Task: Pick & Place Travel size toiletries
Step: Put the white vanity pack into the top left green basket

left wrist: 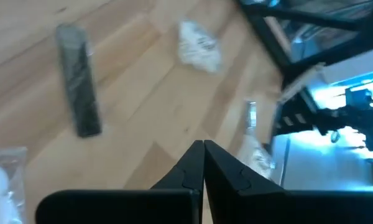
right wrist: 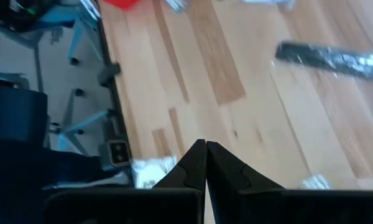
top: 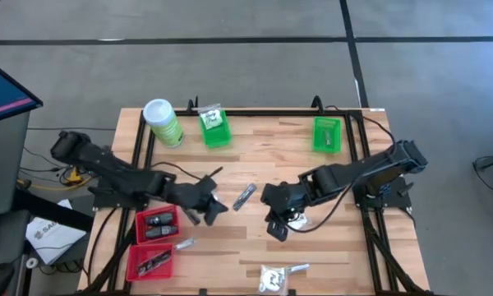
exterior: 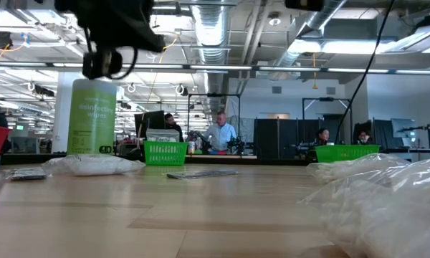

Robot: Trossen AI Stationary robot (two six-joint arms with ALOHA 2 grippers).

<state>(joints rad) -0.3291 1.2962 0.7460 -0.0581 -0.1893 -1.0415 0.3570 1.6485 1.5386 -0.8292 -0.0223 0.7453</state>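
Dark grey stick [top: 245,196] lies on bare wood between the two grippers, long axis slanted, pointing roughly across the gap. Left gripper [top: 216,209]: stick just ahead of its fingertips, a little to one side (nearer arm, I judge). Fingers pressed together, empty. Right gripper [top: 273,200]: stick near, off to one side; fingers also pressed together, nothing held.

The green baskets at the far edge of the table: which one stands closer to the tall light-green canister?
The green basket on the left arm's side. It stands just beside the canister, while the other green basket sits apart on the right arm's side.
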